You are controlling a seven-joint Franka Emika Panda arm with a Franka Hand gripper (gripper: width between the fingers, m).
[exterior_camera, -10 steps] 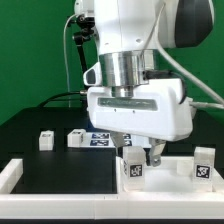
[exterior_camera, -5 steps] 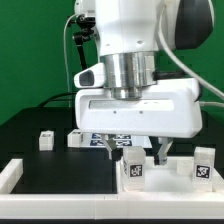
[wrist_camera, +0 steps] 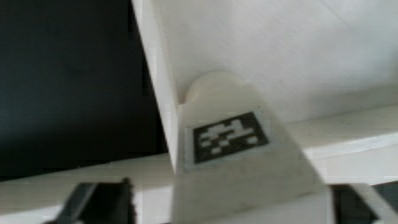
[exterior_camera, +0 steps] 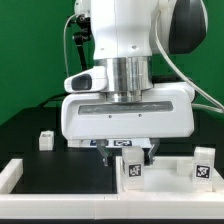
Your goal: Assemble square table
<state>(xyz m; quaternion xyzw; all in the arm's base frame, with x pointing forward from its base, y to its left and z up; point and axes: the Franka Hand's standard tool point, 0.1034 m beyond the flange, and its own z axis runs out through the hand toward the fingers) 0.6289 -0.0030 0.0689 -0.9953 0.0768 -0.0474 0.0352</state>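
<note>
Three short white legs were plain to see. The near leg [exterior_camera: 132, 168] stood at the left edge of the flat white panel [exterior_camera: 172, 172], toward the exterior view's right; whether it stood on the panel or just beside it could not be told. The right leg [exterior_camera: 203, 160] stood on the panel, and the left leg [exterior_camera: 45, 140] was well apart on the black table [exterior_camera: 40, 165]. The gripper [exterior_camera: 127, 152] hung over the near leg with its jaws astride it. A dark sliver showed beside one finger [wrist_camera: 100, 205], so the jaws looked parted, not yet clamped. The leg looked like hard, light, stiff plastic with smooth, likely slippery sides, so a hold on opposite sides just below its top seemed best. The gripper's broad body hid part of the far table and part of a fourth leg. The wrist view was blurred and cut off the leg's foot.
</note>
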